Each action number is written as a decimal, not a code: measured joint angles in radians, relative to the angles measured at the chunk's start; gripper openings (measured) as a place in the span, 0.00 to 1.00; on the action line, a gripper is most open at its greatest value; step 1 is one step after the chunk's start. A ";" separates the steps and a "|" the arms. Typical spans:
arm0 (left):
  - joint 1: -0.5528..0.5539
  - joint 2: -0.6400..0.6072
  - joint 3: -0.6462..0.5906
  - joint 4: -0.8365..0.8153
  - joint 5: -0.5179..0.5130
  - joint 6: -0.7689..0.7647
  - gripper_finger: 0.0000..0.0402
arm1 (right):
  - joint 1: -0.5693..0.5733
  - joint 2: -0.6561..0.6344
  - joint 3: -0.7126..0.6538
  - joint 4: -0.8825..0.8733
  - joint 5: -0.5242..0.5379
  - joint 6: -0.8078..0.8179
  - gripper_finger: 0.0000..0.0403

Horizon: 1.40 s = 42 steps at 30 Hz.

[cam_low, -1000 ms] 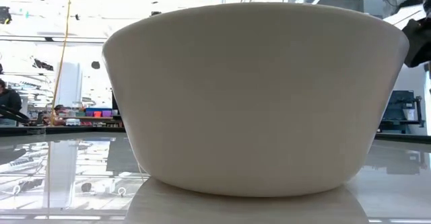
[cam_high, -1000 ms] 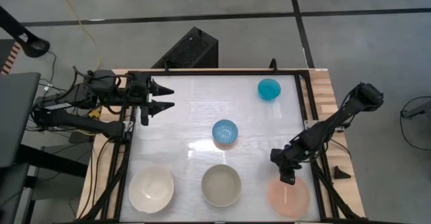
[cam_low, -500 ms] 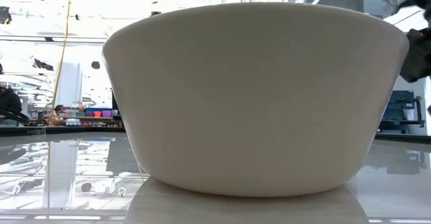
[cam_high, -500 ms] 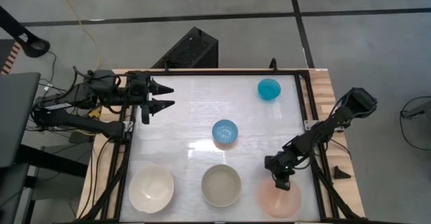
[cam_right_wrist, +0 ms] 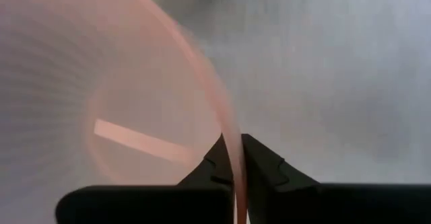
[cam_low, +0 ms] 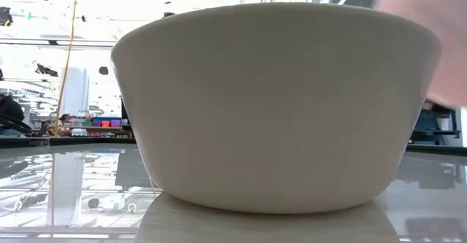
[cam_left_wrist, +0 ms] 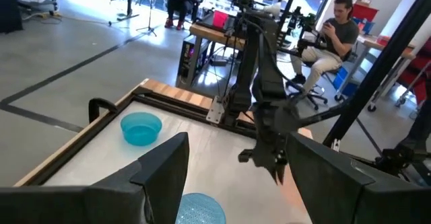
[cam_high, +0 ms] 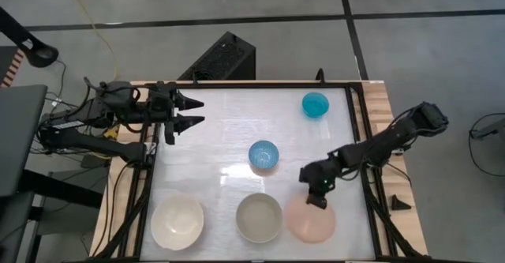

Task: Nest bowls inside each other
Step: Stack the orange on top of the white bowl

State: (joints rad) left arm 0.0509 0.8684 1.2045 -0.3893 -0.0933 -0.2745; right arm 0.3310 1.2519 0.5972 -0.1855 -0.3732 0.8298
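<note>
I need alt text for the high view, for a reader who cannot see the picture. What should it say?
Seen from above, the right gripper is shut on the rim of the pink bowl, beside the grey-beige bowl and cream-white bowl along the table's near edge. A blue bowl sits mid-table, a teal bowl farther back. The left gripper waits open at the left edge.

Three large bowls sit in a row along the near edge of the surface (cam_high: 229, 129): left bowl (cam_high: 177, 222), middle bowl (cam_high: 259, 217), right bowl (cam_high: 311, 222), the last two just beside each other. The right hand (cam_high: 317, 201) is on the right bowl's far rim. A small central bowl (cam_high: 263, 155) lies behind the middle bowl. A second small bowl (cam_high: 315, 104) lies at the far right. The left hand (cam_high: 197, 113) is at the far-left edge.
</note>
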 joint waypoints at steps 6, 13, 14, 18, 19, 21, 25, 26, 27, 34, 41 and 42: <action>0.000 0.001 0.000 0.000 0.000 0.000 0.59 | -0.111 -0.115 0.000 0.209 0.001 -0.001 0.10; 0.000 0.012 0.000 0.016 0.000 0.001 0.59 | -0.217 -0.101 0.123 0.414 0.006 -0.090 0.09; 0.001 0.016 0.000 0.022 -0.001 0.002 0.59 | -0.226 -0.080 0.155 0.415 0.007 -0.113 0.09; 0.002 0.023 0.000 0.066 -0.001 0.015 0.59 | -0.243 0.037 0.304 0.413 0.006 -0.206 0.09; 0.004 0.023 0.000 0.085 -0.001 0.020 0.59 | -0.243 0.071 0.345 0.410 0.002 -0.225 0.09; 0.011 0.021 0.000 0.115 0.000 0.027 0.59 | -0.241 0.147 0.426 0.412 -0.017 -0.258 0.09; 0.029 0.001 0.000 0.168 0.000 0.027 0.59 | -0.239 0.300 0.566 0.408 -0.065 -0.293 0.09; 0.035 -0.011 0.000 0.182 0.000 0.028 0.59 | -0.239 0.337 0.595 0.407 -0.075 -0.299 0.09; 0.042 -0.021 0.000 0.184 -0.001 0.027 0.59 | -0.239 0.375 0.625 0.405 -0.077 -0.305 0.09; 0.078 -0.091 0.000 0.216 -0.001 0.028 0.59 | -0.242 0.636 0.877 0.445 -0.101 -0.343 0.09; 0.084 -0.130 0.000 0.215 -0.001 0.026 0.59 | -0.259 0.917 1.228 0.409 -0.131 -0.351 0.09; 0.084 -0.134 0.000 0.214 -0.001 0.019 0.59 | -0.263 0.956 1.290 0.386 -0.131 -0.360 0.09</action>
State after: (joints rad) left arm 0.1349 0.7341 1.2045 -0.1751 -0.0940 -0.2550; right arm 0.0685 2.2079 1.8873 0.2001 -0.5043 0.4696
